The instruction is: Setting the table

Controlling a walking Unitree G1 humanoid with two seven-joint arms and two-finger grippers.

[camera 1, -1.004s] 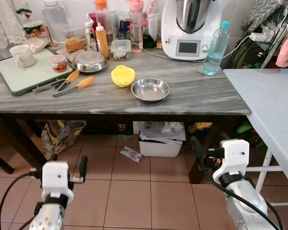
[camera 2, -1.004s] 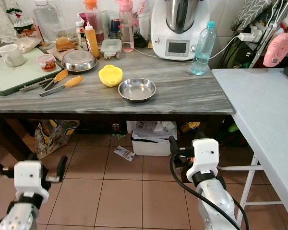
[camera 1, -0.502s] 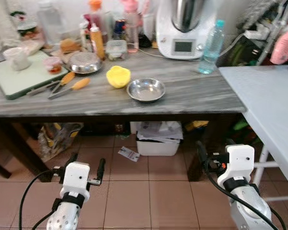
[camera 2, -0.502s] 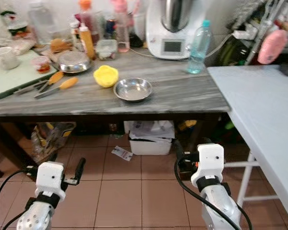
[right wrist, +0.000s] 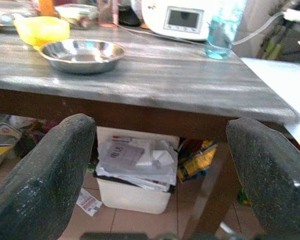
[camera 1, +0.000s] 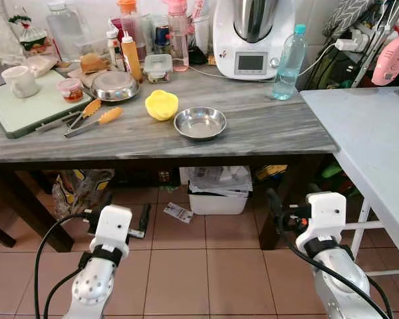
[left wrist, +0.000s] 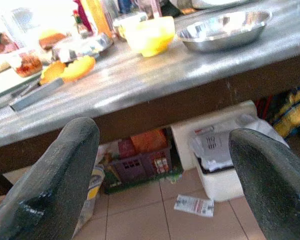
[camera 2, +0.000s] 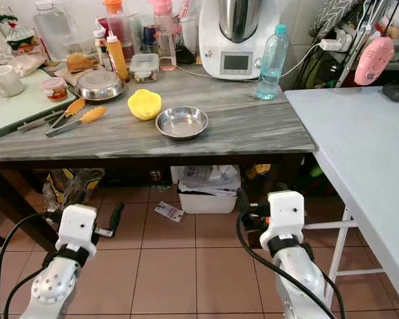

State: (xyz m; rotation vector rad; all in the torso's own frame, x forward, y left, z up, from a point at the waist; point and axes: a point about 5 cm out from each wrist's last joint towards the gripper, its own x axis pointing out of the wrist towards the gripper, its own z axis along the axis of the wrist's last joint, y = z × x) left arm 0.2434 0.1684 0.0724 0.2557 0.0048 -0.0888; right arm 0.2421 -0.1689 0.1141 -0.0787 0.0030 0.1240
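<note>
Left claw (left wrist: 160, 165): a little above table-top height, in front of the table edge, fingers spread wide, holding nothing.
Right claw (right wrist: 155, 165): also a little above table-top height and in front of the table, fingers wide apart, empty.
Steel bowl (camera 1: 199, 123): on the grey table (camera 1: 272, 129), ahead of both claws, nearer the right one; well apart from either.
Yellow bowl (camera 1: 161, 104): just beside the steel bowl, ahead of the left claw.
Tongs (camera 1: 93, 119): further toward the left claw's outer side, on the tabletop.
Risk, table edge: either claw lowered and then moved forward from here would likely strike the front lip of the table.
Risk, steel bowl: shallow and smooth, it may skid or tip if pinched on one rim.
Risk, water bottle (camera 1: 287, 61): stands beyond the right claw's reach line; a wide swing could knock it.
</note>
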